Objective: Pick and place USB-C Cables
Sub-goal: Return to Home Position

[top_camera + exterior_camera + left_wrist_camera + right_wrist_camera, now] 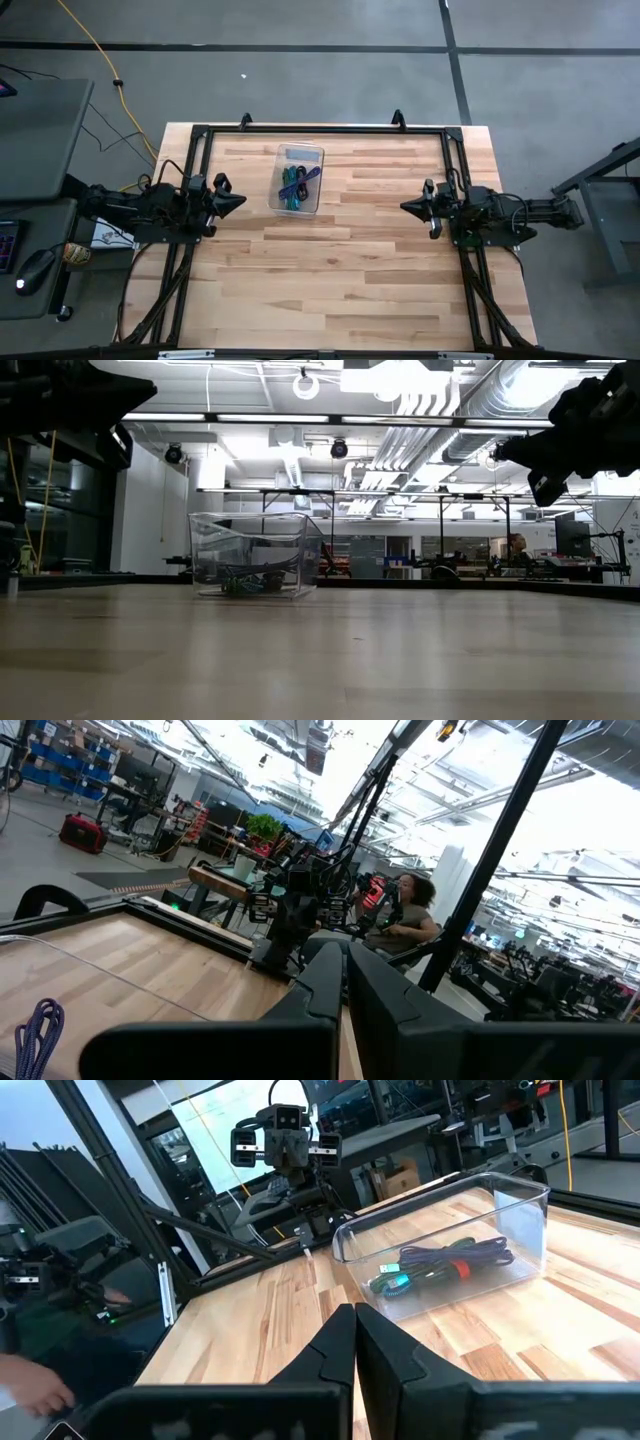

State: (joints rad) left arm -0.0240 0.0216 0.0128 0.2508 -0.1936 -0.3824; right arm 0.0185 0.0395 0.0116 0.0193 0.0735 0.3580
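Note:
The USB-C cables (297, 185) lie heaped on the floor of a clear plastic bin (283, 155) at the table's far middle. In the right wrist view I make out a purple bundle (478, 1254), a red band (460, 1268) and a teal-green end (391, 1285). The low view shows the cables (250, 584) through the bin wall. My left gripper (241, 200) hovers left of the bin, shut and empty. My right gripper (404, 207) hovers well to the bin's right, also shut and empty. Both point at the table's middle.
A black frame (320, 130) runs along the table's far and side edges. Bare wood lies between the two grippers and toward the near edge. A yellow cord (100, 60) trails on the floor beyond the table. A person (412, 910) sits in the room behind, and a hand (30, 1390) shows off the table.

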